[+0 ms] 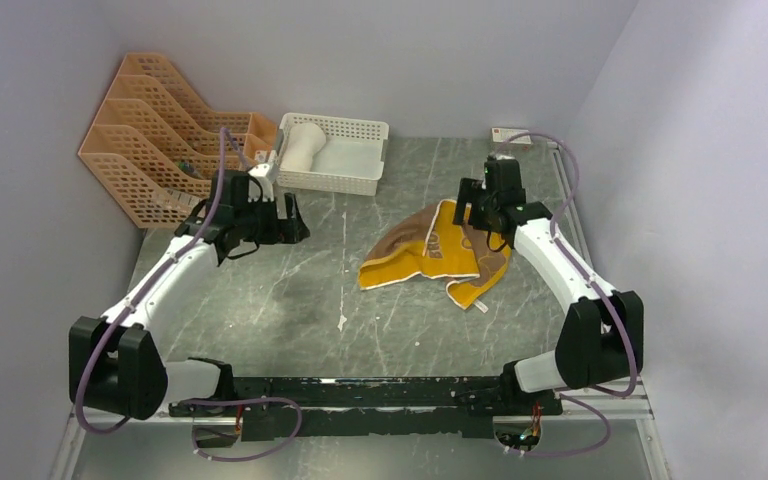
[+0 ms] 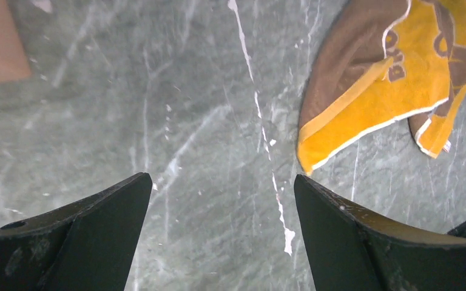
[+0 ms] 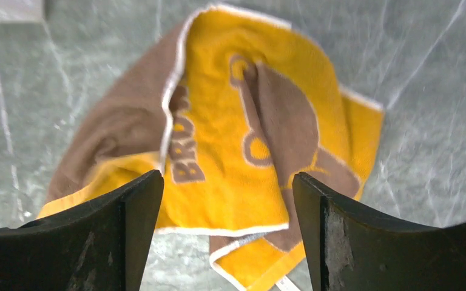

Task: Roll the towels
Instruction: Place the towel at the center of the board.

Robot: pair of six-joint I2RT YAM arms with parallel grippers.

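The brown and mustard-yellow towel (image 1: 438, 252) lies crumpled and unrolled on the grey table, right of centre. It also shows in the right wrist view (image 3: 230, 133) and at the top right of the left wrist view (image 2: 388, 79). The cream-white towel (image 1: 303, 146) sits rolled in the white lattice basket (image 1: 355, 183) at the back. My right gripper (image 1: 478, 212) is open and empty, above the towel's far right part (image 3: 224, 182). My left gripper (image 1: 285, 215) is open and empty over bare table (image 2: 221, 182), left of the towel.
An orange plastic file rack (image 1: 160, 130) stands at the back left, close behind my left gripper. A small white box (image 1: 511, 135) lies at the back right. Grey walls close in the table on the left, back and right.
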